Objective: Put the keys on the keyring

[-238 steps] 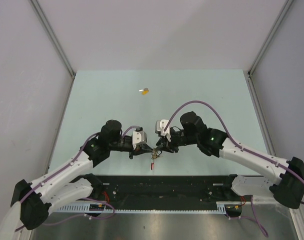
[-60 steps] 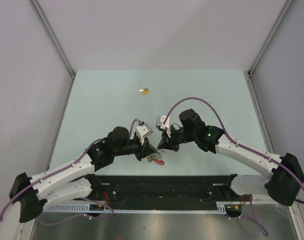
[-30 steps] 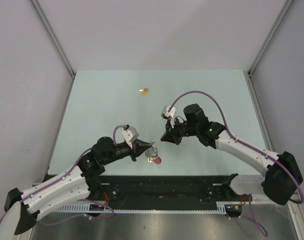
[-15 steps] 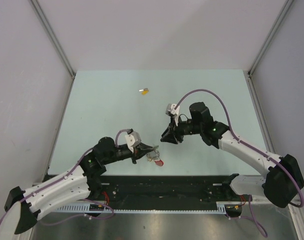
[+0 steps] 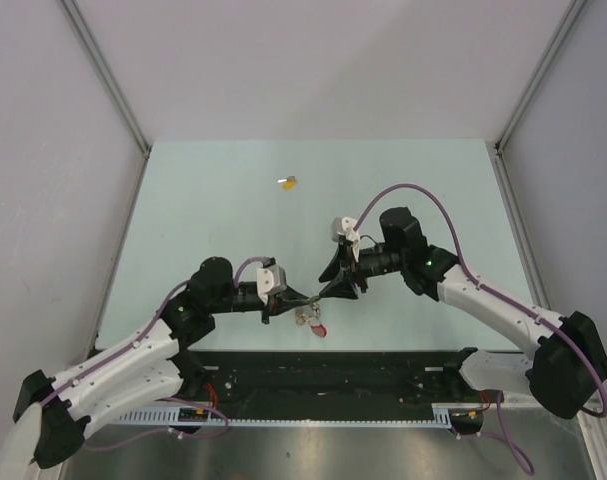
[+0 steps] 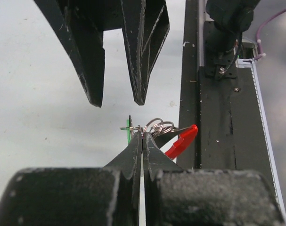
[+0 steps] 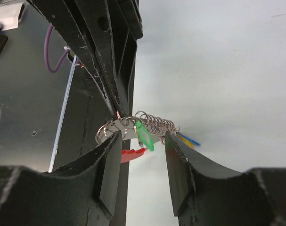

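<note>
My left gripper [image 6: 142,137] is shut on a silver ring of the keyring [image 6: 159,126], holding it in the air over the table's near edge. The bunch shows a red band [image 7: 131,154], a coil of rings [image 7: 157,123] and blue and orange key heads [image 7: 187,140]. A green-headed key [image 7: 145,135] hangs from the rings. My right gripper [image 7: 143,141] is open, its fingertips on either side of the green key and not touching it. From above, the two grippers [image 5: 305,296] [image 5: 333,285] meet tip to tip. A yellow-headed key [image 5: 288,182] lies far back on the table.
The black rail [image 5: 333,365] of the arm bases runs just below the hanging keyring. The pale green table [image 5: 213,210] is bounded by grey walls left, right and behind.
My right gripper has gone from shut to open and stayed near the keyring. The left gripper stayed shut on the ring and shifted slightly right.
</note>
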{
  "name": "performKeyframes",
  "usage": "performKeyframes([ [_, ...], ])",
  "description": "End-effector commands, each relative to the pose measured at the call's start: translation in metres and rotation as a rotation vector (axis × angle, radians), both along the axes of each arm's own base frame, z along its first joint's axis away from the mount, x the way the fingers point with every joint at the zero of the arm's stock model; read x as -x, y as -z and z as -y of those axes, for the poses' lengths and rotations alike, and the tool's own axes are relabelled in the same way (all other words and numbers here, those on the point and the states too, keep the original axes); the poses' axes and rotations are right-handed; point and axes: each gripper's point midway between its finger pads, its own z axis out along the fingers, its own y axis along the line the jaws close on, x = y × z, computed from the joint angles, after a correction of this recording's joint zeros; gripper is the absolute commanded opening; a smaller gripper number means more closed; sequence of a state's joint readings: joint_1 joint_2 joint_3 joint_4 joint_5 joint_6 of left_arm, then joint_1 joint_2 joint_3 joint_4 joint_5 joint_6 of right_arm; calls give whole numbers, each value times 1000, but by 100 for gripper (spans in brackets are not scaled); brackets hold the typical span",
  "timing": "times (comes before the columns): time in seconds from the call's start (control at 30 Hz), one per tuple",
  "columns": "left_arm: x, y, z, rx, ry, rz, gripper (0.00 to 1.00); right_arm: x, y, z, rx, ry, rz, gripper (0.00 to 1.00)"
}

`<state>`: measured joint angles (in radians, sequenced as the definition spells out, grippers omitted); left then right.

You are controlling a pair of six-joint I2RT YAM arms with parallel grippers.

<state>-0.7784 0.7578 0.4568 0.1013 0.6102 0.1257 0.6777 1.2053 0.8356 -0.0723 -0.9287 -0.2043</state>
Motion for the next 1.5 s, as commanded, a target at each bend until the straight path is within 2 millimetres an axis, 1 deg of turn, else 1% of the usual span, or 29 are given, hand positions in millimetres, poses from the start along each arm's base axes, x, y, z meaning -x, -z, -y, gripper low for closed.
performKeyframes([
  [0.0,12,-29,6,32,146,101,0,8,-8,-5,-54,-85,58,49],
  [0.07,13,-25,5,13,158,93,0,11,-8,-6,-61,-110,65,50],
  [0.13,13,-29,5,11,173,103,0,16,-8,-7,-72,-143,63,50],
  [0.17,13,-27,6,2,179,96,0,16,-8,-7,-75,-150,64,50],
  [0.23,14,-33,7,10,201,110,0,18,-7,-9,-78,-166,63,50],
  [0.27,17,-27,6,-11,210,84,0,19,-6,-9,-75,-169,59,51],
  [0.4,18,-30,8,-16,228,86,0,22,-9,-12,-102,-206,71,50],
  [0.53,19,-34,8,-9,237,96,0,28,-7,-13,-113,-250,58,48],
  [0.73,19,-33,6,-19,234,101,0,37,-5,-13,-121,-304,50,42],
  [0.83,20,-35,6,-15,240,102,0,37,-5,-15,-122,-317,56,41],
  [0.87,20,-36,6,-14,241,103,0,40,0,-14,-103,-320,28,40],
  [1.0,21,-37,6,-13,243,106,0,41,2,-15,-94,-329,24,38],
  [1.1,20,-38,6,-11,238,109,1,40,4,-16,-88,-327,24,33],
  [1.13,21,-38,5,-11,238,109,1,40,5,-15,-85,-326,22,28],
  [1.2,20,-36,5,-15,234,106,0,39,4,-15,-83,-319,25,22],
  [1.23,20,-35,5,-18,231,102,0,38,4,-15,-79,-308,30,16],
  [1.3,20,-36,4,-18,227,107,0,36,4,-13,-74,-292,35,9],
  [1.33,19,-33,3,-27,219,103,1,34,4,-12,-70,-281,38,5],
  [1.4,17,-32,2,-31,206,108,0,30,4,-9,-62,-262,33,0],
  [1.47,15,-34,0,-29,183,124,1,28,2,-8,-59,-246,37,0],
])
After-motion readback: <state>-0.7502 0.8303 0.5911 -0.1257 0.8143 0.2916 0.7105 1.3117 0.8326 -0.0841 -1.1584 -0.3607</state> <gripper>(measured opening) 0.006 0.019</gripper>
